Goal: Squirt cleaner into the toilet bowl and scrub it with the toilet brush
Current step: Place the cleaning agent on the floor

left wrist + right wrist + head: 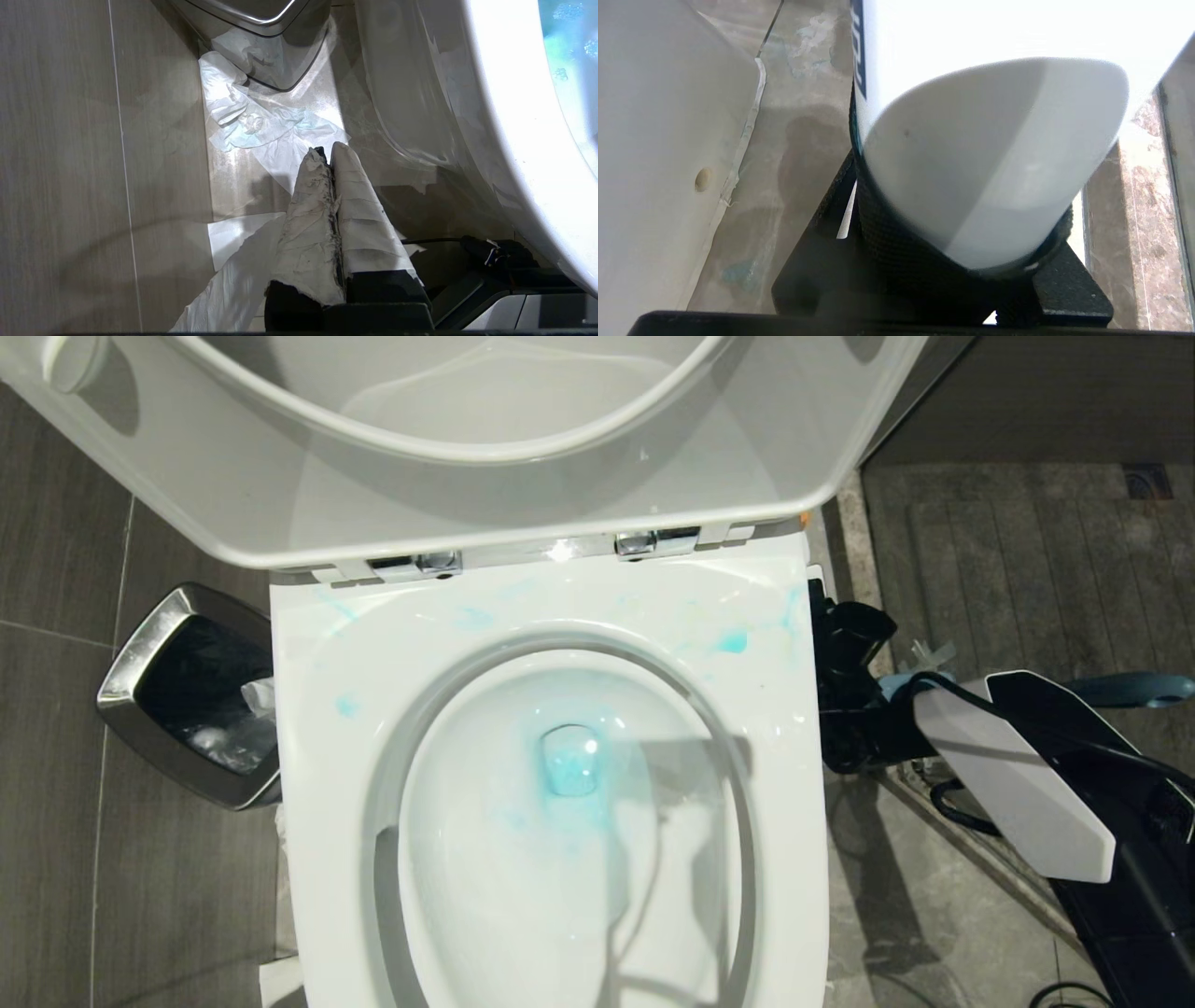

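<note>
Ample floor [56,756] beside toilet bowl [317,728]

The right arm [1018,784] reaches in from four o'clock, its gripper [845,695] clamped on something white. The left gripper [329,156] hangs low, fingers pressed together.

Only a cropped strip of dark blue lettering shows on the white cleaner bottle [924,42]; it cannot be read.

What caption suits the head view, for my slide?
Blue cleaner pools in the open toilet bowl; the right gripper waits beside its rim.
</note>
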